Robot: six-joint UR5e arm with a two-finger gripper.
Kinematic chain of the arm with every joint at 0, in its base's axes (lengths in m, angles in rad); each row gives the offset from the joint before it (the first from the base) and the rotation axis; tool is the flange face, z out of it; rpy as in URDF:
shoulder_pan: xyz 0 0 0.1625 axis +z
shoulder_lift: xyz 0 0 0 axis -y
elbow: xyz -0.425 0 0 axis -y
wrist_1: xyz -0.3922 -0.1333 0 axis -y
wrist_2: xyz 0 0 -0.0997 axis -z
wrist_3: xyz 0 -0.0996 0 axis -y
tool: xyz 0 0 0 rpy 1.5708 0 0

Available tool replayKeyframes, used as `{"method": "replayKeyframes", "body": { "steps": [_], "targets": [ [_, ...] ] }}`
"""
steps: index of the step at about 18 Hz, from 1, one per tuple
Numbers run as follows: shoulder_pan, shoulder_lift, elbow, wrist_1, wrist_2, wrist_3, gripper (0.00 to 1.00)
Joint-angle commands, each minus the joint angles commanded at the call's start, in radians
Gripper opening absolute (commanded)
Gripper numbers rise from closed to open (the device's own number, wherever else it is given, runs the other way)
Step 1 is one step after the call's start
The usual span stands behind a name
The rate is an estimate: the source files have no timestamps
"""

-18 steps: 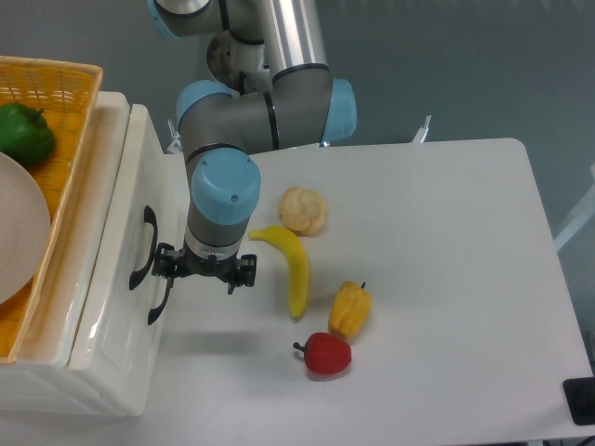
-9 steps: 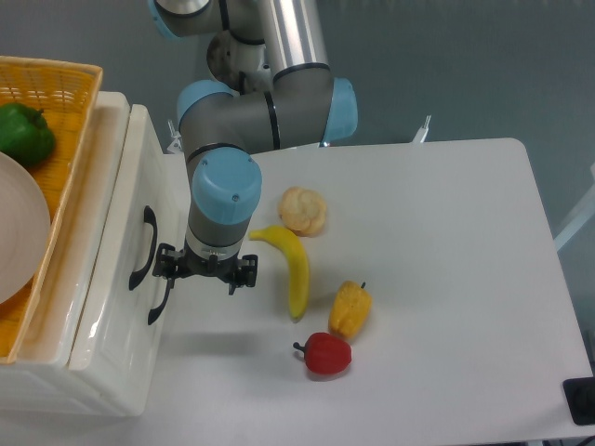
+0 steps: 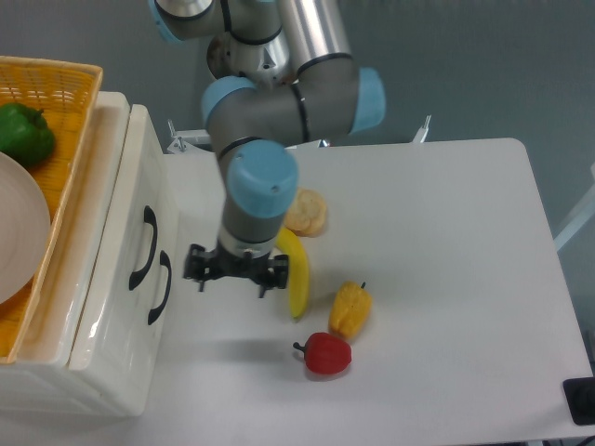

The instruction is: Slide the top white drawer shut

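Top white drawer (image 3: 125,228) is sitting at the table's (image 3: 446,279) left edge, its front panel facing right with a black curved handle (image 3: 142,247); the lower drawer front (image 3: 149,307) with its own black handle (image 3: 163,288) is lying just beside it, and the two fronts are looking close to flush. Gripper (image 3: 234,277) is hanging apart from the drawer fronts, near the table's left side, pointing down, holding nothing; whether its fingers are wide or narrow, cannot tell from this angle. Banana (image 3: 297,279) is lying just right of the gripper, partly behind the wrist. Bread roll (image 3: 309,214) is sitting above the banana. Yellow pepper (image 3: 350,308) and red pepper (image 3: 325,354) are lying toward the table's front edge. Yellow woven basket (image 3: 65,93) is resting on top of the drawer unit, holding a green pepper (image 3: 23,133) and a white plate (image 3: 19,237).
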Motion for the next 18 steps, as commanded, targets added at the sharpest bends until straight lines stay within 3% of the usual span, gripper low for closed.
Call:
{"method": "replayKeyframes", "body": {
  "steps": [5,12,18],
  "targets": [
    [0.084,0.037,-0.003,-0.005,0.138,0.222,1.0],
    [0.227,0.071,-0.005,-0.054,0.14,0.561,1.0],
    [0.316,0.14,-0.021,-0.112,0.173,0.735,1.0]
  ]
}}
